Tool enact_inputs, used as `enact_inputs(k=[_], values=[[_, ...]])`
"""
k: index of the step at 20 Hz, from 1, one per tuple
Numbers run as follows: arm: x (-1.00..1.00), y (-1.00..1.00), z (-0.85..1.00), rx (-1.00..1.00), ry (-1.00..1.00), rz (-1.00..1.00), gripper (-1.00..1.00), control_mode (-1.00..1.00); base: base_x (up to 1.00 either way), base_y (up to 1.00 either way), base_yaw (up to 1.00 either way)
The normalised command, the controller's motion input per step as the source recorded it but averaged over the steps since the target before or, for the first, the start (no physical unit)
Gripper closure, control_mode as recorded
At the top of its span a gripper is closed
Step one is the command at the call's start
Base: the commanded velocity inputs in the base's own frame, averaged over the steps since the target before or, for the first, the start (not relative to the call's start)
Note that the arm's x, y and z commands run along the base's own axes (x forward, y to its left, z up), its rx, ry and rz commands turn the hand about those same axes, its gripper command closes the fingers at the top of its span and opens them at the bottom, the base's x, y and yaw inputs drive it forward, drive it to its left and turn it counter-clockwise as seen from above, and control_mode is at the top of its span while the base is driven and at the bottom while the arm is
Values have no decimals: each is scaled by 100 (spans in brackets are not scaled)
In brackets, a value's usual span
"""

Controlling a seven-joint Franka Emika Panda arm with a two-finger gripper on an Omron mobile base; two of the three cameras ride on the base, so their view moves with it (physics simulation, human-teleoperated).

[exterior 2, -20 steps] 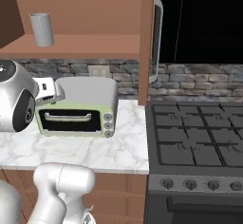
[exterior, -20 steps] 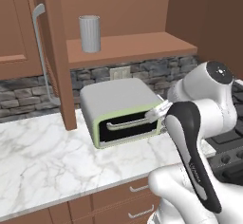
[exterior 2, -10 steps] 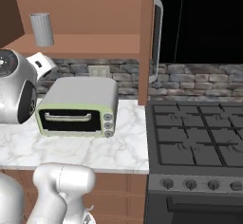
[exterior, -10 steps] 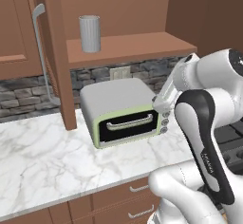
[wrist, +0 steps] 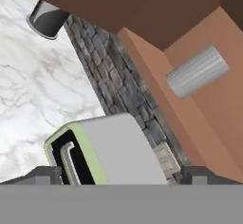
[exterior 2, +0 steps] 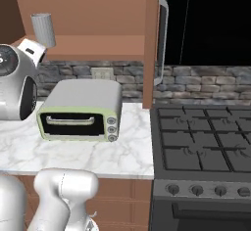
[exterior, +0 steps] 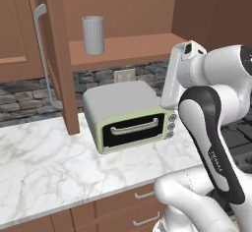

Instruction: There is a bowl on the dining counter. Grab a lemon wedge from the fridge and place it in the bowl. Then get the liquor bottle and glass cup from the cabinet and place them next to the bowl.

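The glass cup [exterior: 93, 34] stands alone on the cabinet [exterior: 123, 49] shelf, near the top of the left base view. It looks light, ribbed and easy to break, so hold it gently around its middle. The gripper [wrist: 121, 175] has its fingers spread wide, holding nothing.

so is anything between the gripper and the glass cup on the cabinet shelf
Nothing visible blocks it. The glass cup stands alone on the open cabinet shelf, door swung aside. The open gripper looks straight at it, above the toaster oven.
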Motion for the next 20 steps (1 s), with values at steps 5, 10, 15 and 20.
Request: enact_inputs(k=[5, 10, 15, 20], values=[[20, 28, 27, -15, -26, 18, -100, -100, 0, 0, 0], [20, 23, 37, -14, -22, 9, -100, -100, 0, 0, 0], [44, 14, 33, -9, -3, 7, -100, -100, 0, 0, 0], [58, 11, 24, -9, 0, 12, -100, -100, 0, 0, 0]])
